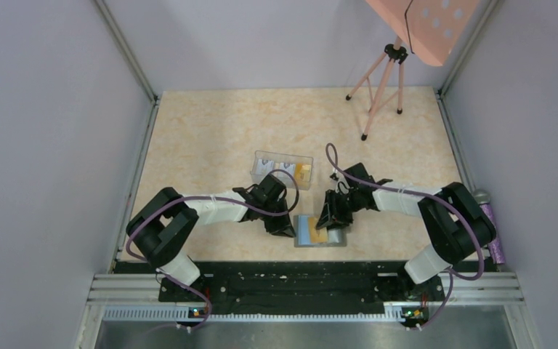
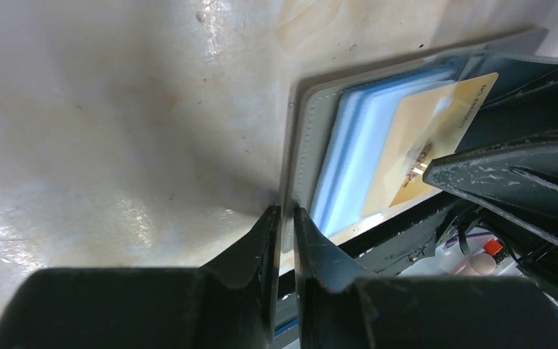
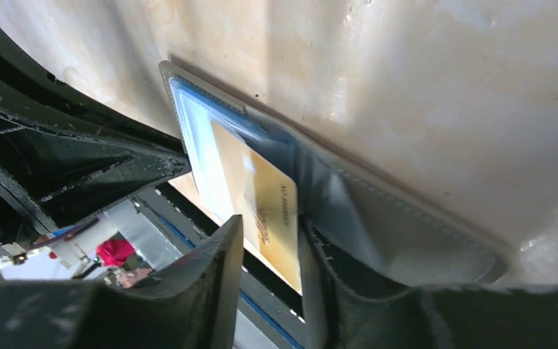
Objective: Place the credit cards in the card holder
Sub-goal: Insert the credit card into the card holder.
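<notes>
The card holder (image 1: pixel 304 231) lies open near the table's front edge, grey outside and light blue inside. My left gripper (image 1: pixel 285 227) is shut on its left grey edge (image 2: pixel 301 145), pinched between the fingertips (image 2: pixel 285 215). A yellow-orange credit card (image 1: pixel 320 235) lies partly in a light blue slot; it also shows in the left wrist view (image 2: pixel 421 145) and the right wrist view (image 3: pixel 272 207). My right gripper (image 3: pixel 269 233) stands over the card's free end, jaws a little apart, the card's edge against one finger. The holder's other grey half (image 3: pixel 407 225) lies beside that finger.
A clear plastic box (image 1: pixel 282 167) holding more cards, one of them yellow (image 1: pixel 304 171), stands just behind the grippers. A pink tripod (image 1: pixel 378 94) stands at the back right. A purple object (image 1: pixel 493 236) lies off the table's right edge. The black base rail (image 1: pixel 298 280) runs in front.
</notes>
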